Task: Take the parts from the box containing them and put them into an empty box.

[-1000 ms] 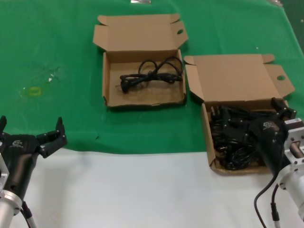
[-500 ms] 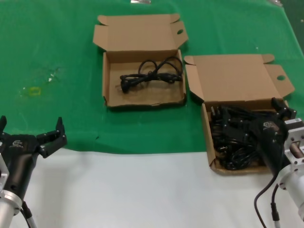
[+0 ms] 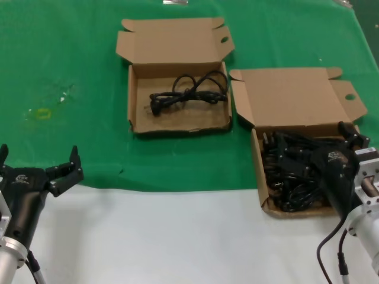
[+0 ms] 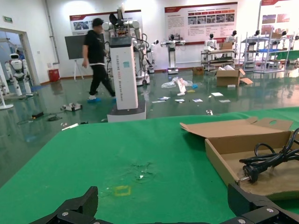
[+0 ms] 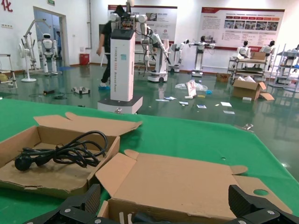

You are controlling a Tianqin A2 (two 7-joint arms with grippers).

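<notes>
Right gripper (image 3: 349, 137) has stayed low over the full box (image 3: 294, 118) across the last second, fingers spread, above the heaped cords (image 3: 290, 171) with no grasp visible. Nothing lifted yet. Beyond it, the other box (image 3: 177, 97) holds one cord (image 3: 188, 92); left gripper (image 3: 41, 163) parked open, well apart.

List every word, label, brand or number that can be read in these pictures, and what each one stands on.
None can be read for certain.
White logo on the left gripper: too small to read.
White logo on the right gripper: too small to read.
Wall posters behind the table: print too small.
Red character at the wall's top corner: cut off.
Both boxes, the far box and the near box, and the cords: no print visible.
</notes>
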